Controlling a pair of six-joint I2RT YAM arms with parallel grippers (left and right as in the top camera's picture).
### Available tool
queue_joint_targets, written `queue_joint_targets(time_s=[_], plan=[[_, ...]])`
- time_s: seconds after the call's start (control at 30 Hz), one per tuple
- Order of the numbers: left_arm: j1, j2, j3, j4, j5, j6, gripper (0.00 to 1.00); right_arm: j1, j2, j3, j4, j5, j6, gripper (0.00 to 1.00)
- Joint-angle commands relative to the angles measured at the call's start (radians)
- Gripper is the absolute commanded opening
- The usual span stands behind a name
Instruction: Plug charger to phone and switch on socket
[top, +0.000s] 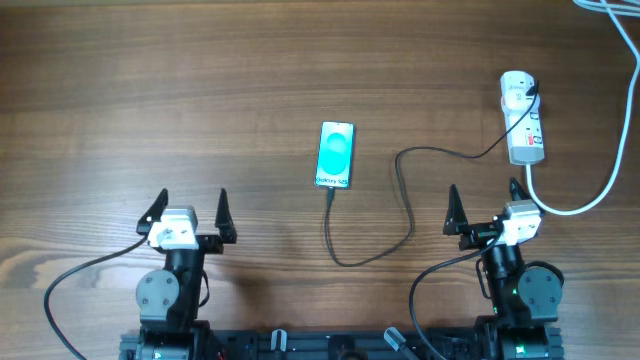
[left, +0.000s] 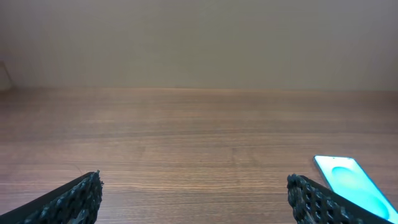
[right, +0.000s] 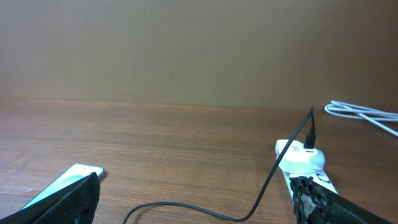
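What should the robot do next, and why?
Probably reach the open left pincer toward the charger, whose tip lies at the bottom edge of the phone. I cannot tell whether it is pushed in, and its other end already sits in the socket.

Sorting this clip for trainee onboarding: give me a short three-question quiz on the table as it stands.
1. True or false: the left gripper and the right gripper are both open and hold nothing.
2. Where is the phone? A) flat on the table, screen up and lit. B) in the right gripper. C) face down at the far edge.
3. Fill in: the black cable runs from the phone's near edge to the white ____.

Key: 1 true; 2 A; 3 power strip.
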Motion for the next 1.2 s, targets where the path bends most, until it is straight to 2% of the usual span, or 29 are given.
queue_joint_targets(time_s=[0.0, 0.27, 0.57, 0.73, 1.17], plan=[[0.027, -0.011, -0.006, -0.003, 0.002, 0.032, 1.0, 0.005, -0.01, -0.001, 0.001, 0.014, 0.006, 1.0], [0.027, -0.011, -0.006, -0.004, 0.019, 0.077, 1.0, 0.005, -0.01, -0.001, 0.001, 0.014, 0.006, 1.0], [0.027, -0.011, -0.006, -0.004, 0.018, 0.076, 1.0, 0.005, -0.01, -0.001, 0.001, 0.014, 0.006, 1.0], [0.028, -0.011, -0.006, -0.003, -0.006, -0.006, 1.0, 0.005, -0.01, -0.001, 0.001, 0.014, 0.006, 1.0], [0.027, -0.011, -0.006, 0.0, 0.002, -0.006, 1.0, 0.005, -0.01, -0.001, 0.001, 0.014, 0.006, 1.0]])
